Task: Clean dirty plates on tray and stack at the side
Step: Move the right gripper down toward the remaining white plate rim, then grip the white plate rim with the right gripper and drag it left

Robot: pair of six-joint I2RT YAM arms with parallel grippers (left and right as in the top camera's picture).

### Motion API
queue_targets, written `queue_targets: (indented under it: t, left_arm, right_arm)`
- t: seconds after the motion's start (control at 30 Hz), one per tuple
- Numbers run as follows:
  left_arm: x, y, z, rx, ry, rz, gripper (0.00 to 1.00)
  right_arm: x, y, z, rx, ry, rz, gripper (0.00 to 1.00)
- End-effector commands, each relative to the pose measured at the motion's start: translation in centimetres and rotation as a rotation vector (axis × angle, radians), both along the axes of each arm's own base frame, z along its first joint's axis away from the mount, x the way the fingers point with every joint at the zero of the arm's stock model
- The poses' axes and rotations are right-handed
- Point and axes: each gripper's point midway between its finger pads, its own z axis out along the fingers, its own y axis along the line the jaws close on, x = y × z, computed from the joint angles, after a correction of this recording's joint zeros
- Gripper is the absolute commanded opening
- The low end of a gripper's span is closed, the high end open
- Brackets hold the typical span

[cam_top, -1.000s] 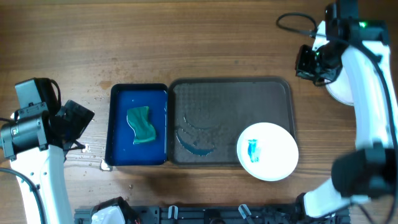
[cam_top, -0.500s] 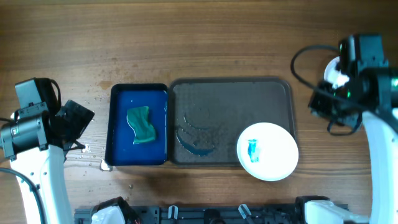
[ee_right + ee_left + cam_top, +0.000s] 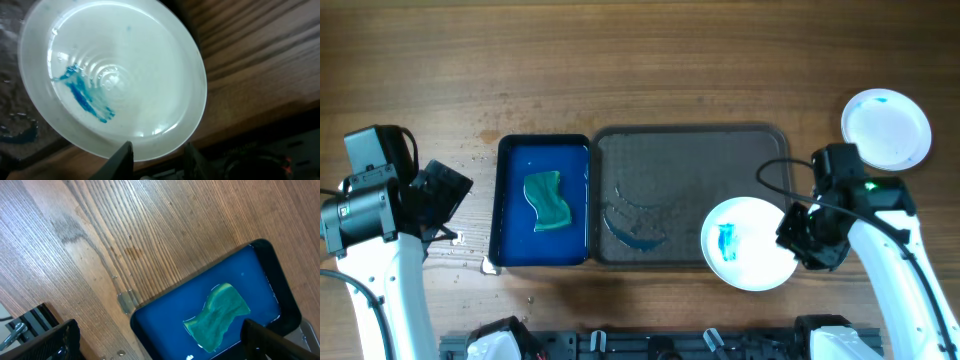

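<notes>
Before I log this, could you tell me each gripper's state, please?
Left gripper: open, empty.
Right gripper: open, nothing held, at the smeared plate.

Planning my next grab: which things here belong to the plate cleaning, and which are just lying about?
Job: smeared plate, grey tray, side plate, sponge, blue tray.
Lying about: water drops beside the blue tray, black rack at the front edge.

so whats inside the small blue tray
A green sponge lies alone on the glossy floor of the blue tray. The floor beneath the sponge is covered, so it cannot be seen.
</notes>
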Motion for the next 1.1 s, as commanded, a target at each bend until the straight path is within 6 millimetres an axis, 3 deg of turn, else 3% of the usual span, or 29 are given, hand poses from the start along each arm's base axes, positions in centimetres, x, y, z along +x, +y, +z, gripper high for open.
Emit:
queue_targets:
  t: [0.0,0.23,0.4,0.67,0.83,0.87,0.97,1.07]
  left_arm:
    - [0.3,0.2,0.3,0.003,-0.007,-0.008,1.00]
    - [0.3,0.2,0.3,0.003,-0.007,-0.008,1.00]
    - [0.1,0.2,0.3,0.001,-0.001,-0.008,1.00]
    - [0.1,0.2,0.3,0.001,-0.001,-0.008,1.00]
    - [0.1,0.2,0.3,0.001,0.000,-0.008,1.00]
    - [0.1,0.2,0.3,0.000,0.000,-0.008,1.00]
    - [0.1,0.2,0.3,0.000,0.000,-0.008,1.00]
    - [0.1,0.1,0.3,0.000,0.000,-0.008,1.00]
  right_arm:
    - [-1.1,0.7,-1.6,0.031,0.036,-0.096,0.37]
    - [-1.6,-0.6,-2.7,-0.053,0.050,-0.144,0.38]
    - [-2.2,-1.4,-3.0,-0.103,0.075,-0.211,0.32]
    - [-3.5,-1.0,-5.9,-0.091,0.103,-0.291,0.30]
    - [-2.7,-1.2,-6.5,-0.096,0.065,-0.308,0.31]
    - [-2.3,-1.2,-6.6,-0.095,0.049,-0.308,0.29]
    - [-0.6,-1.2,-6.6,-0.082,-0.022,-0.276,0.07]
    - [0.6,-1.2,-6.8,-0.079,-0.070,-0.240,0.04]
